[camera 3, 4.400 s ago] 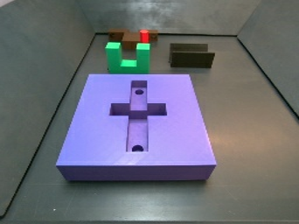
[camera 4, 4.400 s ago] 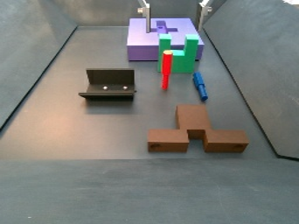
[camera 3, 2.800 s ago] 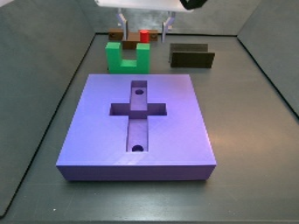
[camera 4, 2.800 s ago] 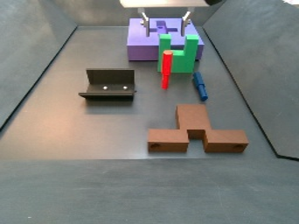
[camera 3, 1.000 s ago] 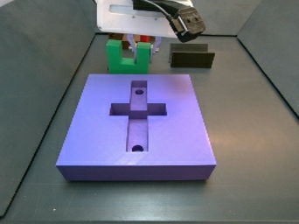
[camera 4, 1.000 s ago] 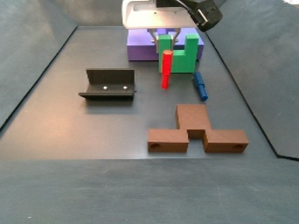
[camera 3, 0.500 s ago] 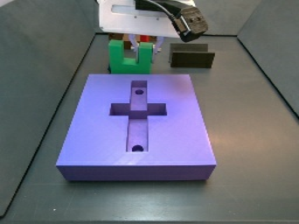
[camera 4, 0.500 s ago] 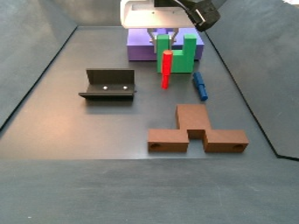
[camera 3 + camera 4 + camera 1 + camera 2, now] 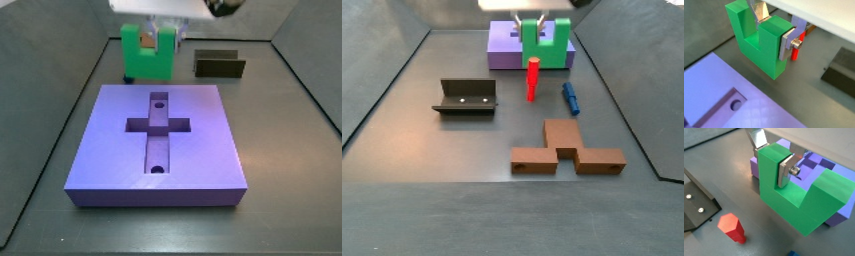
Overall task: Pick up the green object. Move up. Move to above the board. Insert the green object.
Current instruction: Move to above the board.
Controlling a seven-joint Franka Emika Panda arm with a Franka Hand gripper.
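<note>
We see the claw (image 9: pixel 774 31) pinching one prong of the green object (image 9: pixel 759 42), carried clear of the desk (image 9: pixel 274 110) near the far end of the board (image 9: pixel 158 146). Held off-centre, it may swing or slip, then jam askew against the cross recess (image 9: pixel 158 125).

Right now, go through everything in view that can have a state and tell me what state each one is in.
end effector: shut on one prong of the green object, near the back of the floor.
green object: held, lifted clear of the floor, prongs up.
board: flat on the floor, cross-shaped recess empty.
red peg: standing upright, untouched.
blue peg: lying flat.
brown block: lying flat.
fixture: standing on the floor, nothing in it.
</note>
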